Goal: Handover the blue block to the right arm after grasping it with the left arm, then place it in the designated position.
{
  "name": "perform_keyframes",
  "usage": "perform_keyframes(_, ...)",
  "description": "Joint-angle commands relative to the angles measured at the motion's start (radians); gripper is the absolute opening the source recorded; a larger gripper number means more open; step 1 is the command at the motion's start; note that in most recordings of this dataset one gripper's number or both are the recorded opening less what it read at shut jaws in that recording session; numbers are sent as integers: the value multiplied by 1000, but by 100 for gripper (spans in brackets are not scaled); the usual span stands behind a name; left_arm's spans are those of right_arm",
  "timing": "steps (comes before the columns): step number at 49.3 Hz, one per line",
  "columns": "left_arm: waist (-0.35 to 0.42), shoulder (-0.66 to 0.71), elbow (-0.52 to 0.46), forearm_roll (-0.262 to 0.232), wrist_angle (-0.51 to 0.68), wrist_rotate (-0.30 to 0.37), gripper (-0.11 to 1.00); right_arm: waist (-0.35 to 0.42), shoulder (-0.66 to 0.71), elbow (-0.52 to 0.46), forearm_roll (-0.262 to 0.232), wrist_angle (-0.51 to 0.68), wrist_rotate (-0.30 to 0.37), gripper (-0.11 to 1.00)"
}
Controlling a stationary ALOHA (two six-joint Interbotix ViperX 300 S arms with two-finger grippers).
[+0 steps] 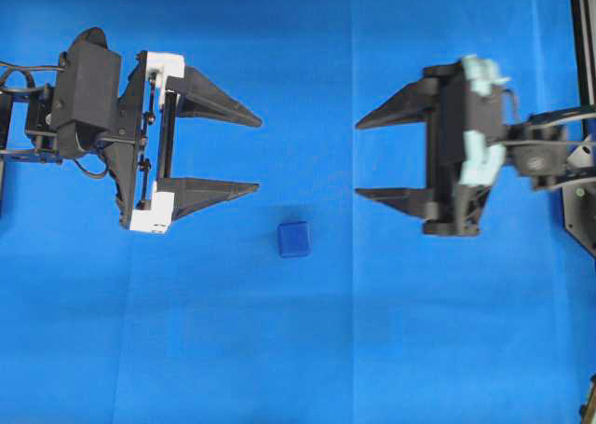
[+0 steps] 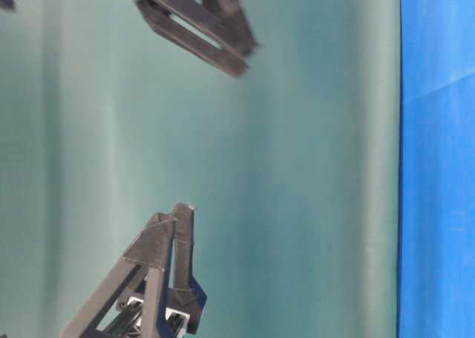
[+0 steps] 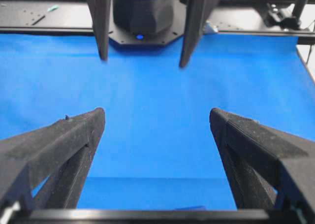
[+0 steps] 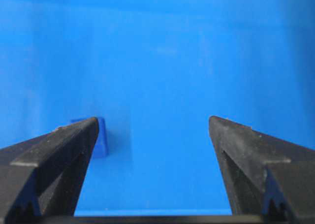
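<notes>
One blue block lay on the blue cloth, below and between two pincers, touching neither. The left pincer and right pincer both stood spread, empty.

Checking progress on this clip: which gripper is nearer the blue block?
Left, narrowly. The left gripper hangs open up and to the left of the blue block in the overhead view; the right gripper, also open, sits up and to its right. Neither touches it.

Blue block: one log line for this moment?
blue block: on cloth, unheld | left claw: open, empty | right claw: open, empty
</notes>
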Motion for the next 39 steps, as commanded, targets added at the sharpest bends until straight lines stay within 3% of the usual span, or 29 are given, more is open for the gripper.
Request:
perform_keyframes(1,-3,-11,-28,2,-9,0,92,2,-48,2,-6,-3,2,85)
perform_keyframes(23,-5,-9,-31,0,-9,2,92,-8,-71,20,-11,-32,3,84)
perform_keyframes(39,-9,-9,-31,0,-9,2,92,-58,-135,91,-26,-222,5,84)
